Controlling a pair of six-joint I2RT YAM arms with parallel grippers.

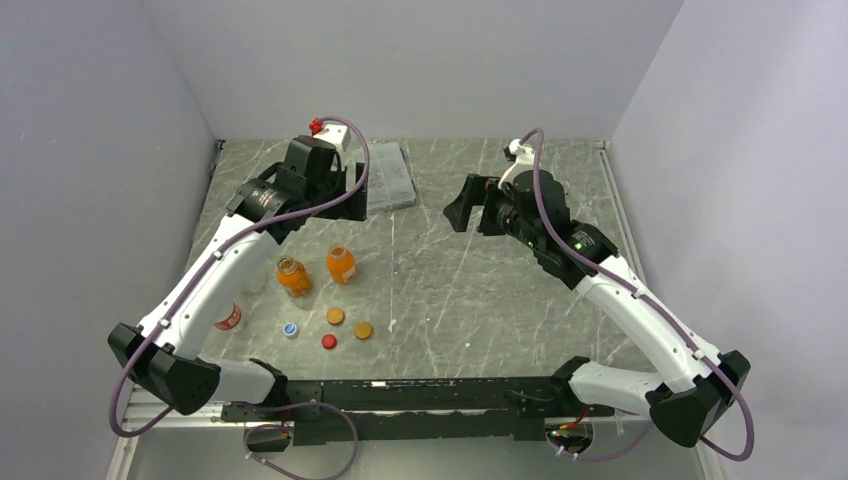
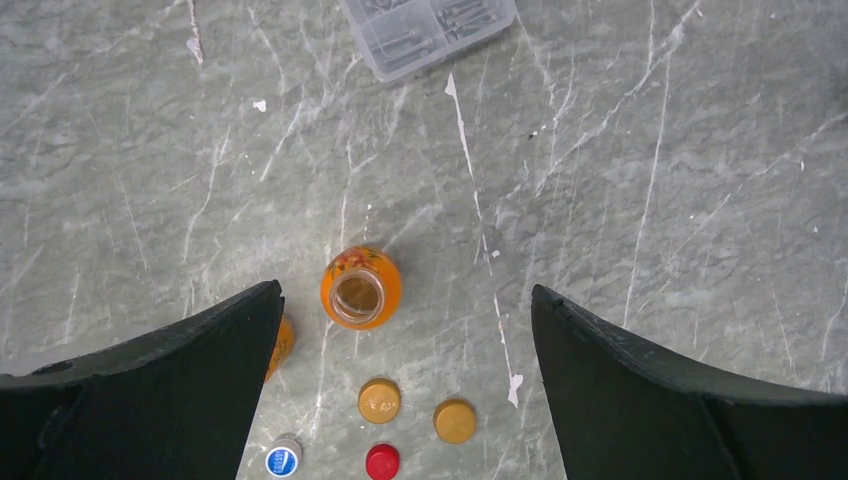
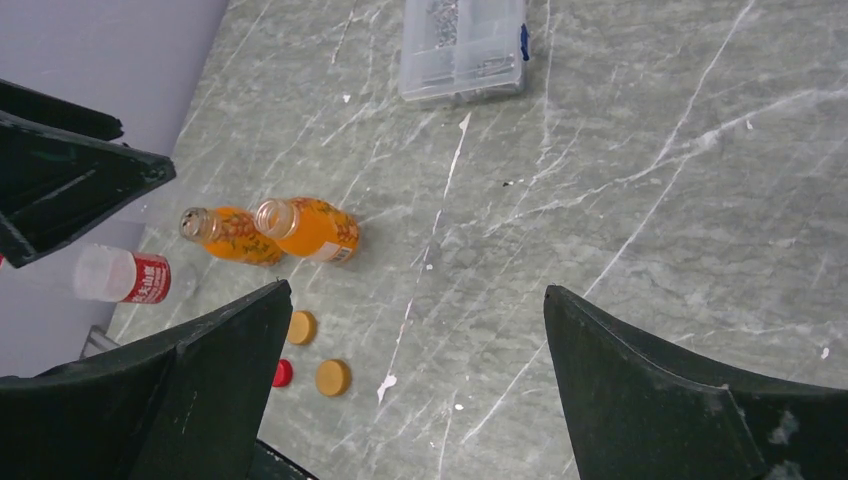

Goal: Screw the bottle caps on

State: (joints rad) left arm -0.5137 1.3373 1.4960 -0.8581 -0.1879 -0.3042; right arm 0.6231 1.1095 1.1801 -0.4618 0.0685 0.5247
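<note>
Two uncapped orange see-through plastic bottles (image 1: pixel 293 277) (image 1: pixel 341 265) stand on the grey marbled table (image 1: pixel 480 300). Just before them lie two round orange plastic caps (image 1: pixel 335 316) (image 1: pixel 362 329), a red cap (image 1: pixel 329 341) and a blue-and-white cap (image 1: pixel 290 329). Above, the left gripper (image 2: pixel 403 292) and right gripper (image 3: pixel 416 290) hover spread wide, empty.

Grey-veined marble-look tabletop (image 2: pixel 650 150): smooth, faint sheen.
Squat orange see-through bottles (image 3: pixel 310 228): glossy plastic.
Small round orange caps (image 2: pixel 379 400): smooth plastic, soft shine.
Flat clear compartment box (image 3: pixel 463 45): translucent plastic.
</note>
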